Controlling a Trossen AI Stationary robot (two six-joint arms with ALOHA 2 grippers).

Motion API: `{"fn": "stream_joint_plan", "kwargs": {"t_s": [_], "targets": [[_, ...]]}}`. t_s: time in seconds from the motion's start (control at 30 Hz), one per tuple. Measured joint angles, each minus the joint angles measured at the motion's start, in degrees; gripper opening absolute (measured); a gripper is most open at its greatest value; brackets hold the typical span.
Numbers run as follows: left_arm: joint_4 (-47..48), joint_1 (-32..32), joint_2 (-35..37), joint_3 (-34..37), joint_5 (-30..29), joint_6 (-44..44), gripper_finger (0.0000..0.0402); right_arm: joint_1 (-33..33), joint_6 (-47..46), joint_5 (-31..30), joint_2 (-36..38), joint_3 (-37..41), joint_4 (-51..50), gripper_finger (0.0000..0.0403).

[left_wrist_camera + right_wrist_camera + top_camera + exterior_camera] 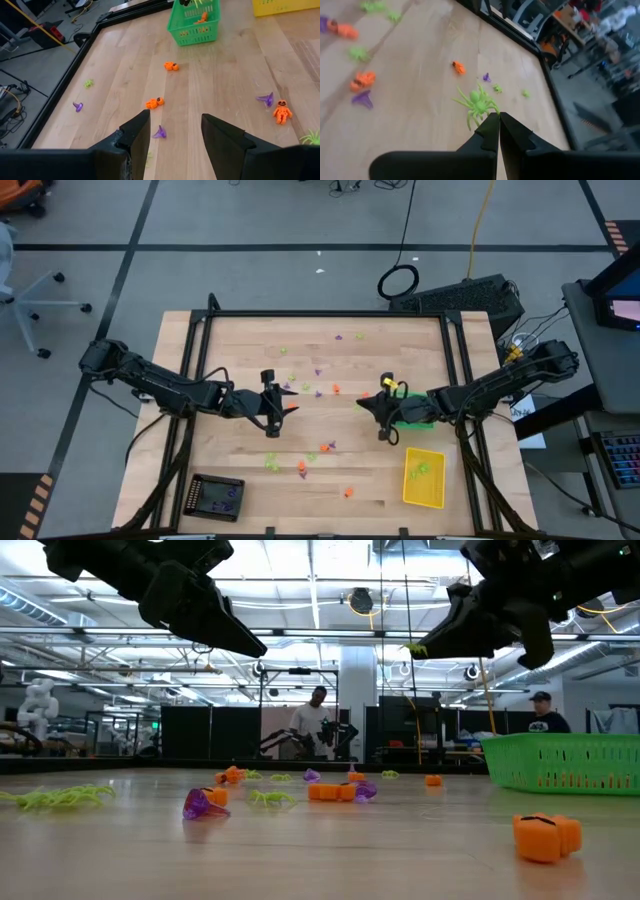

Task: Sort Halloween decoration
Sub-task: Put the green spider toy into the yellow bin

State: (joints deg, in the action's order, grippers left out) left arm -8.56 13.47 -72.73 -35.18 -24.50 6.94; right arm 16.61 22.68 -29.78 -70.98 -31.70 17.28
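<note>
Lime-green spider [479,105] hanging from closed right end effector [498,120], above wooden surface [250,480] just beside green basket [415,412]. Left end effector [175,132] open, empty, well apart from that basket, over purple and orange trinkets [155,102] scattered around it.

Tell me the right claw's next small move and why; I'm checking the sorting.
Probably swing the right claw, raised and shut on a lime spider, toward the yellow tray, which already seems to hold lime pieces.
</note>
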Motion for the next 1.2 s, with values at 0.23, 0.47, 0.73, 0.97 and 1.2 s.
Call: {"fn": "stream_joint_plan", "kwargs": {"t_s": [0.23, 0.47, 0.73, 0.97, 1.2], "targets": [[0.0, 0.0, 0.0, 0.0, 0.0, -0.1, 0.018, 0.5, -11.3, 0.0, 0.0, 0.0, 0.0, 0.0], [0.0, 0.0, 0.0, 0.0, 0.0, -2.4, 0.018, 4.2, -19.8, 0.0, 0.0, 0.0, 0.0, 0.0], [0.1, 0.0, 0.0, 0.0, 1.6, -14.3, 0.018, 10.1, -36.0, 0.0, 0.0, 0.0, -0.1, 0.0], [0.0, 2.1, 0.0, 0.0, 3.4, -20.2, 0.018, 15.9, -42.1, -0.1, 0.0, 0.0, -0.2, 0.0], [-0.1, 4.6, 0.0, 0.0, 2.6, -20.2, 0.018, 19.8, -52.1, -0.2, 0.0, -7.8, -18.6, 0.0]]}}
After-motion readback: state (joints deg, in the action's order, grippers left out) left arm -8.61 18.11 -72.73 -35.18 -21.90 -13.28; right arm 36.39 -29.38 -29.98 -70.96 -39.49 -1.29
